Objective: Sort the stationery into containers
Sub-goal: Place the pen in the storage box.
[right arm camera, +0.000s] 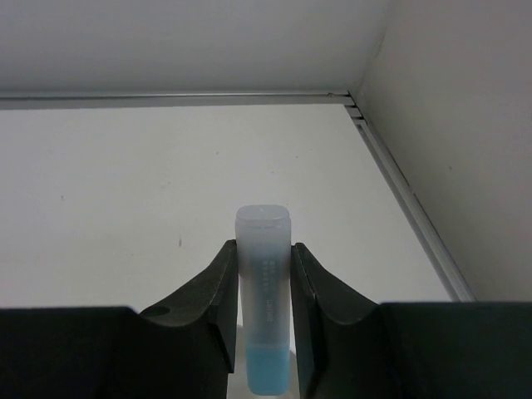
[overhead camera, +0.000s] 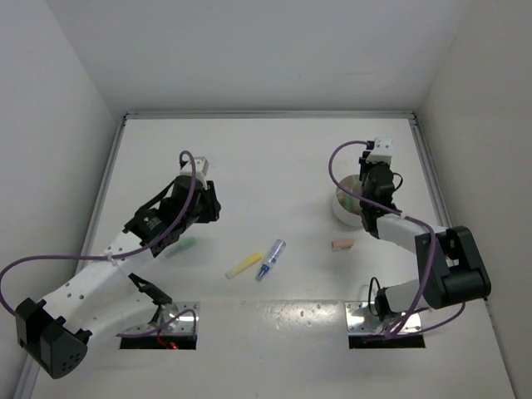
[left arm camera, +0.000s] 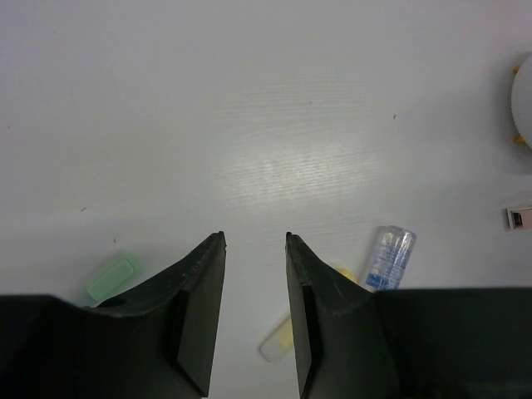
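Pinching a blue pen [right arm camera: 263,224] upright between its jaws, the right gripper [right arm camera: 264,246] hangs over the white bowl [overhead camera: 342,205]. The left gripper [left arm camera: 255,237] gapes on nothing; a green pen [left arm camera: 114,277] lies left of its jaws, a yellow pen [left arm camera: 278,341] and a bluish pen [left arm camera: 389,258] right.

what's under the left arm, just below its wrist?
A green pen: one end sticks out beside the left arm, the rest is covered by it. Anything else beneath the arm is hidden from the top view.

White table [overhead camera: 274,158] between plain white walls [overhead camera: 249,50]
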`<state>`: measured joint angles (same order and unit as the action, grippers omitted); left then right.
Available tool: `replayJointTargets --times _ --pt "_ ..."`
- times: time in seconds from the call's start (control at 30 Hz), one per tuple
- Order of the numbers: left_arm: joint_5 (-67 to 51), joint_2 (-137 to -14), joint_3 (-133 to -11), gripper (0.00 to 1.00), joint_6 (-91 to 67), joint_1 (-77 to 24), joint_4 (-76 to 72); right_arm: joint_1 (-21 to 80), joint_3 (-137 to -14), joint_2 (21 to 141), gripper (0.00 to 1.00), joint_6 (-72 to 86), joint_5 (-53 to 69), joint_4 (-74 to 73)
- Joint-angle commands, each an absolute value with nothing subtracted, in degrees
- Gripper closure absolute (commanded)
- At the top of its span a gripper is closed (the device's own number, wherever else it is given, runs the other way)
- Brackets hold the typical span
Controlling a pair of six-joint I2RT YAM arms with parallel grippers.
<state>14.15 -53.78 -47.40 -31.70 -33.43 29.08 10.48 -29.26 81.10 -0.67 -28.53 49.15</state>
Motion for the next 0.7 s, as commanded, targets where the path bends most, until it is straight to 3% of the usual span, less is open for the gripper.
replayJointTargets --times 0.0,0.37,0.47,0.67 --pt "13.80 -53.26 -47.37 0.59 -30.94 -33.75 27.51 9.58 -28.04 82.17 1.00 3.16 -26.81 56.86" --pt "13.80 -53.26 -47.37 0.59 -30.94 -33.75 27.51 8.00 -28.04 84.46 1.00 8.52 -23.47 54.68" --pt "13.80 -52.73 -47.37 0.59 -30.94 -33.75 27.51 7.47 -28.04 84.46 0.90 10.19 -22.33 54.14" --pt "13.80 -52.73 -47.37 0.59 -30.94 -33.75 27.51 6.94 -28.56 86.13 0.87 10.81 -21.80 54.93"
